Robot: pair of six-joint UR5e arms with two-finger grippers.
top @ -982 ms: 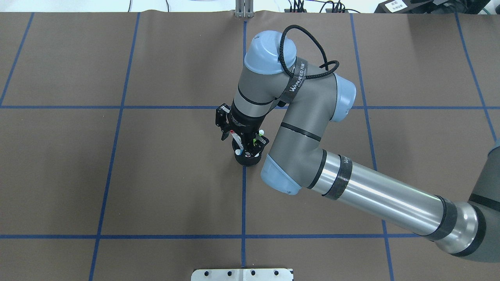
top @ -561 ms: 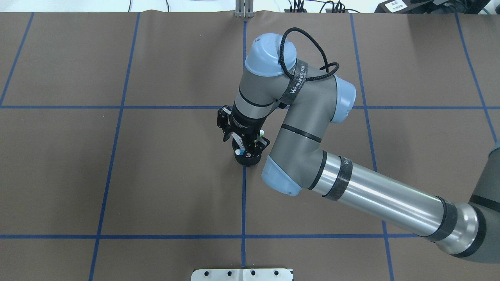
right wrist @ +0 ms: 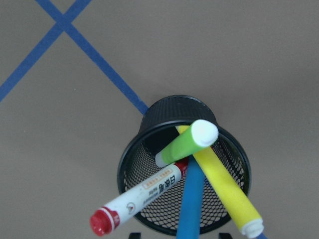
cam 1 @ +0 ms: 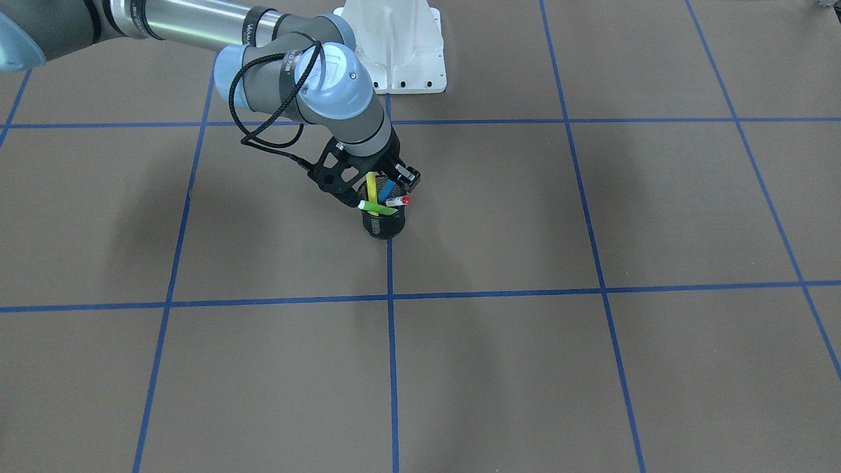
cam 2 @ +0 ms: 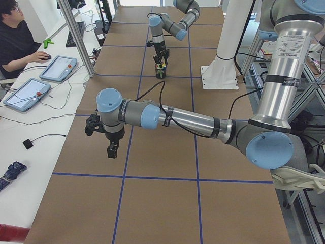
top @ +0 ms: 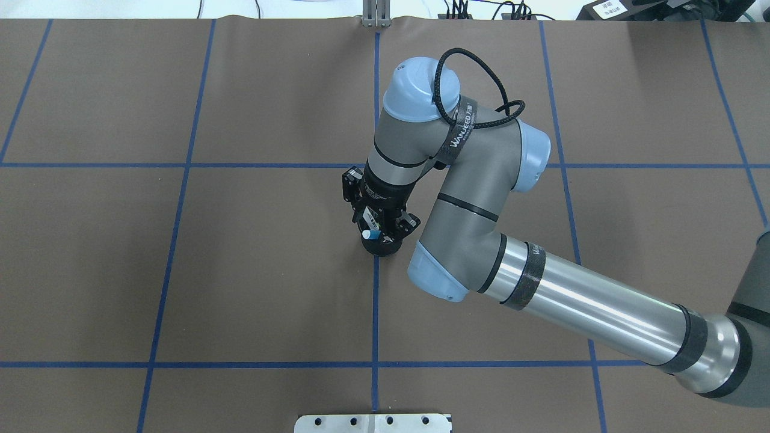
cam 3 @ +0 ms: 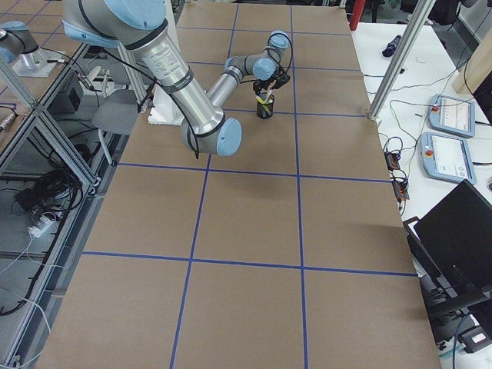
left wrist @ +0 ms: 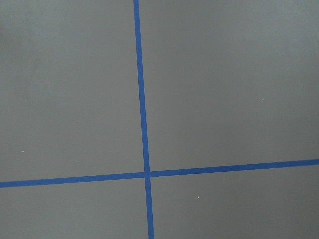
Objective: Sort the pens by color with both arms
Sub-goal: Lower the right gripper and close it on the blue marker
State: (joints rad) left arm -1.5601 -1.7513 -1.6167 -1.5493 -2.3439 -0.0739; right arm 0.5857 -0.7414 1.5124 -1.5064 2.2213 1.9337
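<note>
Brown gridded tabletop [top: 240, 270]; blue pen [right wrist: 191, 204] slants up from the mesh cup [right wrist: 164, 112] between the right jaws, parted, gripping nothing (left jaws far off; their opening cannot be told).

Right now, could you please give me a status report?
Right gripper open over mesh cup. Left gripper far off, state unclear. Four pens all in cup, none sorted. Nothing blocking.

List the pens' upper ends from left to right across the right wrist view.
red pen → green pen → yellow pen. The blue pen is left out because its end runs off the bottom edge.
</note>
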